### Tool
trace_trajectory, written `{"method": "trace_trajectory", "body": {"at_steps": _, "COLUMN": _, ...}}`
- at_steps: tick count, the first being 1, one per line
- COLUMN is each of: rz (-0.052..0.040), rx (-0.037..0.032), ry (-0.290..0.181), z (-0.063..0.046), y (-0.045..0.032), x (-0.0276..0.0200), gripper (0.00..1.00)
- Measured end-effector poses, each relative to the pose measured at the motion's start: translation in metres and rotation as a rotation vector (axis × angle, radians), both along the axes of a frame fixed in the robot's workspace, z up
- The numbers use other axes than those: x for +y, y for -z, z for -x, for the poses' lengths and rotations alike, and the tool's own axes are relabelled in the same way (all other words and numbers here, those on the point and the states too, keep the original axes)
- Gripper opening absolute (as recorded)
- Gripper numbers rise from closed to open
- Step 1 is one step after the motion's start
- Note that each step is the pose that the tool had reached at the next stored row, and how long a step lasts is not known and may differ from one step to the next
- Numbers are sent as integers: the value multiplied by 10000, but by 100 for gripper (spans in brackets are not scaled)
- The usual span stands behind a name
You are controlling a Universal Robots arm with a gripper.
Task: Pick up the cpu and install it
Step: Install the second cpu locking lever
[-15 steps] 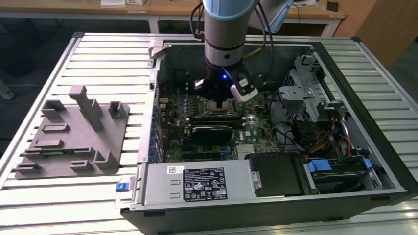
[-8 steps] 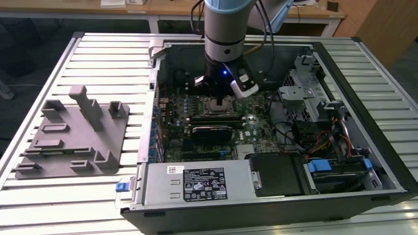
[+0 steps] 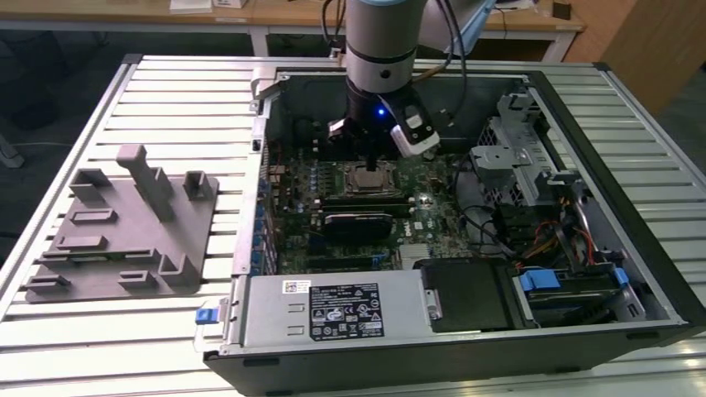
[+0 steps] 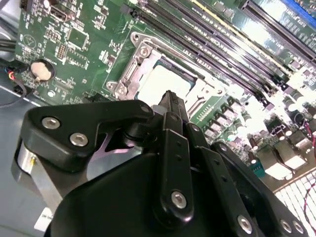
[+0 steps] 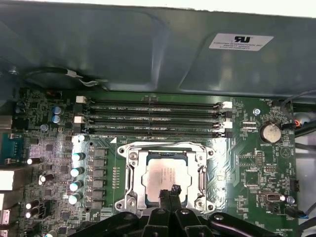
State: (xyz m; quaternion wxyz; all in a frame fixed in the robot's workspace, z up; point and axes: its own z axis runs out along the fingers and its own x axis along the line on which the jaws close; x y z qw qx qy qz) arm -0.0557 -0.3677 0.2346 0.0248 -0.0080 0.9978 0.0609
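The cpu (image 5: 163, 174), a pale silver square chip, lies flat inside the metal socket frame (image 5: 130, 168) on the green motherboard (image 5: 256, 168). It also shows in the second wrist view as the cpu (image 4: 160, 81), and in the exterior view as the cpu (image 3: 365, 177) at the middle of the open computer case. My gripper (image 5: 170, 191) hangs just above the chip's near edge, its two black fingers pressed together with nothing between them. The gripper (image 4: 170, 96) tips end over the chip. In the exterior view the gripper (image 3: 373, 165) points straight down over the socket.
The open computer case (image 3: 651, 273) lies on a slatted metal table (image 3: 177, 107). Memory slots (image 5: 153, 116) run beside the socket. A power supply (image 3: 331, 310) and a drive cage (image 3: 518, 161) crowd the case. A grey plastic fixture (image 3: 121, 240) stands at the exterior view's left.
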Motion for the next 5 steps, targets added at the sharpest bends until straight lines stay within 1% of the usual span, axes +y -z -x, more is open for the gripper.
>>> {"method": "trace_trajectory", "body": {"at_steps": 5, "rz": 3, "rx": 1, "ry": 0, "z": 0, "y": -1, "x": 0, "gripper": 11}}
